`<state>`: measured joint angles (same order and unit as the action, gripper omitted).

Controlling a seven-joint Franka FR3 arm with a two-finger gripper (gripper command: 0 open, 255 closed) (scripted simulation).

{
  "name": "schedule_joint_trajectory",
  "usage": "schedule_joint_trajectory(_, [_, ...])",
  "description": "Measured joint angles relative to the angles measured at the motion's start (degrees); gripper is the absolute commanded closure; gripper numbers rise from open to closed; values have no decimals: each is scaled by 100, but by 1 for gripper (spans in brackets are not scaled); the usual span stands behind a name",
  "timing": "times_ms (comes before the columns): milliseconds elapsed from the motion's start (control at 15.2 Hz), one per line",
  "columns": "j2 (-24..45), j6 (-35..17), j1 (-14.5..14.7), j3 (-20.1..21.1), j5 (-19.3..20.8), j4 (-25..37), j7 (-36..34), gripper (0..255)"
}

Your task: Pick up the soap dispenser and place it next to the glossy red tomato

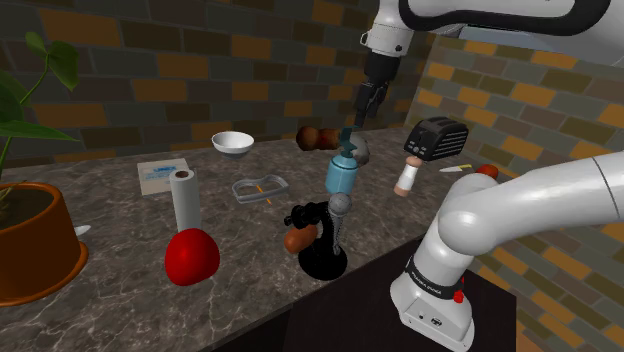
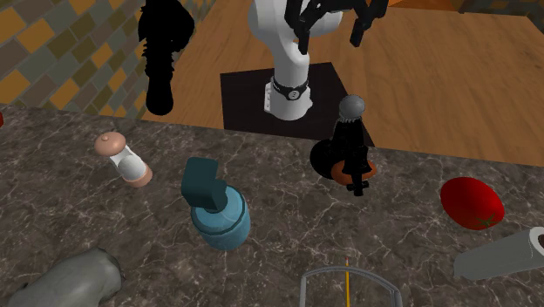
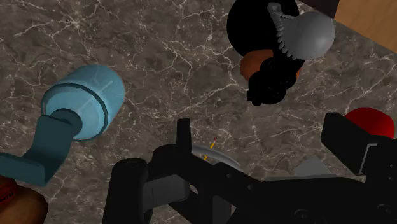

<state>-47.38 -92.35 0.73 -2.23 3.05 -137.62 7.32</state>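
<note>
soap dispenser (image 1: 343,172) on counter (image 1: 120,290), toaster (image 1: 432,138) at the shoulder view's right of it, tomato (image 1: 192,257) well apart, before paper roll (image 1: 183,198)

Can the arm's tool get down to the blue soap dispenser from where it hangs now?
Probably yes. The tool hangs open off to the side of the pale blue soap dispenser with a teal pump, nothing between them. The black figure with a grey ball top stands apart from it.

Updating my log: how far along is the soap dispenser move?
Nothing looks done yet: the blue soap dispenser stands on the marble counter, apart from the red tomato. In hand: the gripper hangs open and empty, high and to the side of the dispenser. Left: descend, grasp, lift, carry it and set it beside the tomato.
</note>
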Motion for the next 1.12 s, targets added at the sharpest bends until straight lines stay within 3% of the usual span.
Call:
schedule_joint_trajectory(264, [16,-396,-146,-178,123,-235,22,0])
schedule_joint_trajectory(1122, [1169,-3285,-915,-1264,604,-1031,25,0])
